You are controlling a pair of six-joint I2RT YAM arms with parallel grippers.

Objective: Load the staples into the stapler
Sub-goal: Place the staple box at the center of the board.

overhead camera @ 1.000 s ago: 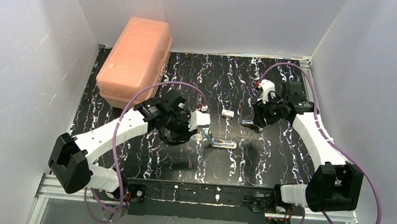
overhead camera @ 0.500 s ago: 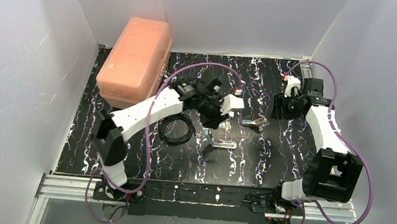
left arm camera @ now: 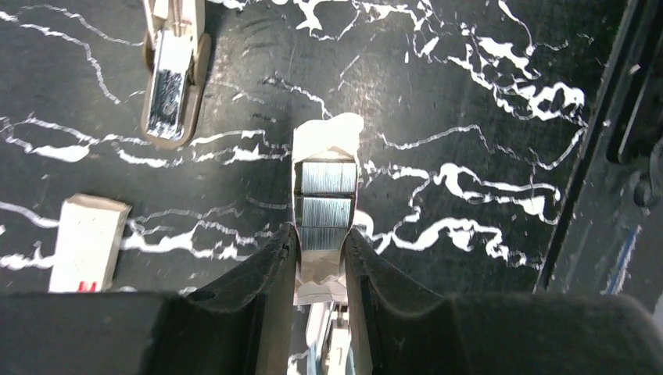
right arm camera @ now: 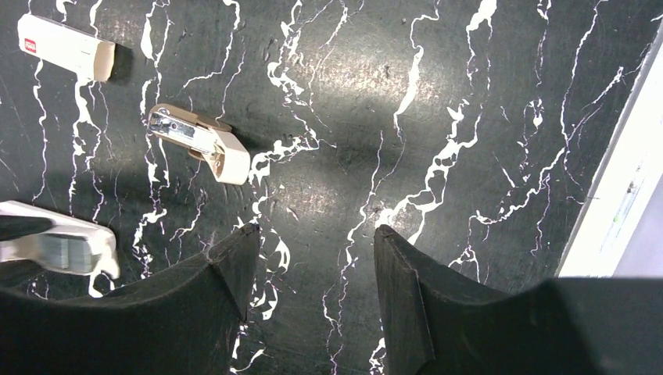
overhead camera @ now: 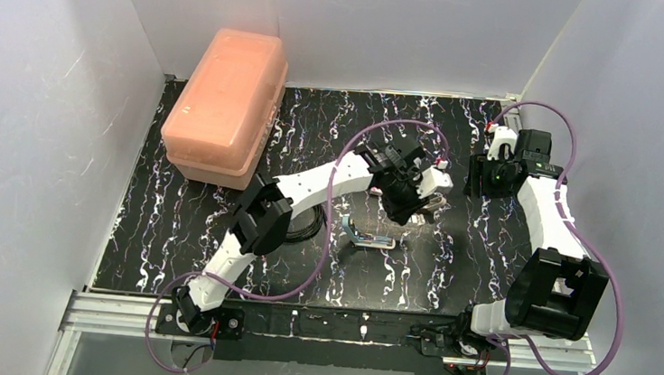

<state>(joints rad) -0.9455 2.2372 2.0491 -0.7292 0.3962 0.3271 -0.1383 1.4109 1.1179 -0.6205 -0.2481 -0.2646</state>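
Left wrist: staples [left arm camera: 327, 205] sit pinched inside the left hand [left arm camera: 320, 238].

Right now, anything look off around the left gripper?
The staples held in the left gripper look odd: their paper tray is ragged and torn at the far end, and the staples sit as separate short blocks, not one strip. Nothing looks spilled.

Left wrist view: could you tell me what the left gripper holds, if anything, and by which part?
The left gripper pinches the staples, its fingers on both long sides, at the end nearest the camera.
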